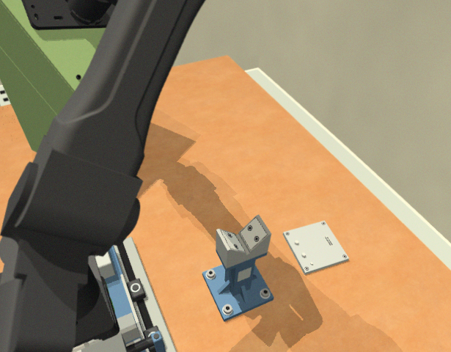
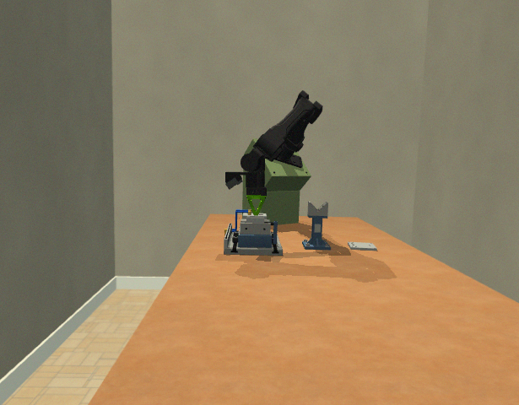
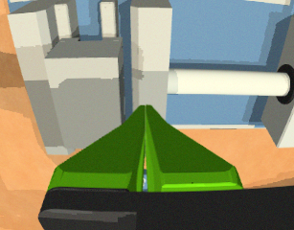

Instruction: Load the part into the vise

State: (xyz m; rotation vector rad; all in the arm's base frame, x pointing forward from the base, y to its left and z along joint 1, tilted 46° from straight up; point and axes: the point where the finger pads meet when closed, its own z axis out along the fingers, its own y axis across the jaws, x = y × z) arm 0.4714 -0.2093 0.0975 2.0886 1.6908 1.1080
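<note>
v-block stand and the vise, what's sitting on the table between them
Nothing stands there. In the exterior view only bare orange table with shadow separates the vise from the V-block stand. The top view shows the same strip beside the stand's blue base.

You've got just one marking here: a short dark engraved line or two on the flat pale-grey square infeed plate (image 1: 315, 246) lying on the worktop, and it's too small for you to read. No other text, number or brand shows anywhere.
</note>
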